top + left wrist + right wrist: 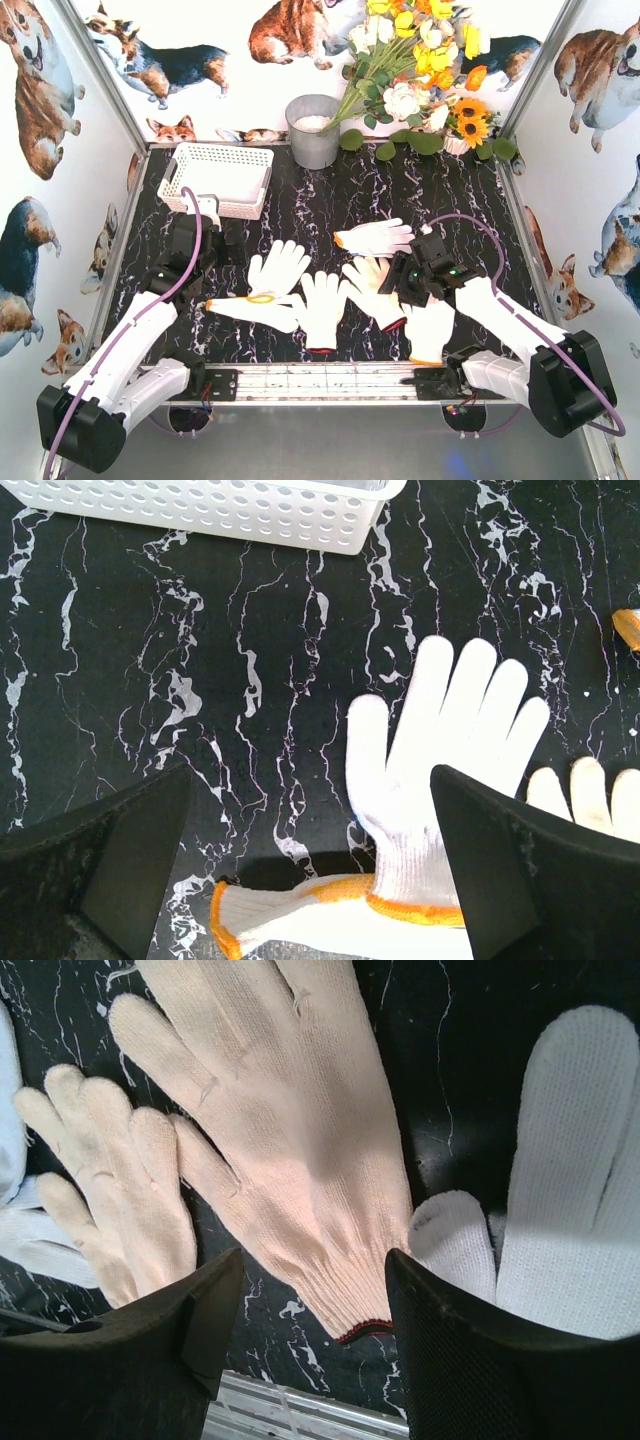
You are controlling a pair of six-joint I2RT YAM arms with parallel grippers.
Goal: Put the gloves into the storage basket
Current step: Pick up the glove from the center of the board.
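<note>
Gloves (320,305) lie spread on the table (330,190), storage basket (215,205) seemingly empty; right gripper (315,1270) straddles a cream glove (290,1130) at its cuff, jaws apart, needing to close and lift; left gripper (310,780) gapes open.

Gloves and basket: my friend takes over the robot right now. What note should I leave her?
Left gripper: open, holding nothing, well above the table beside a white glove.
Right gripper: open, jaws either side of the cuff of a cream glove, not gripped yet.
Other gloves lie flat on the table between the arms.
Storage basket: far left, no glove visible inside.
Done: nothing. Left: every glove.
</note>
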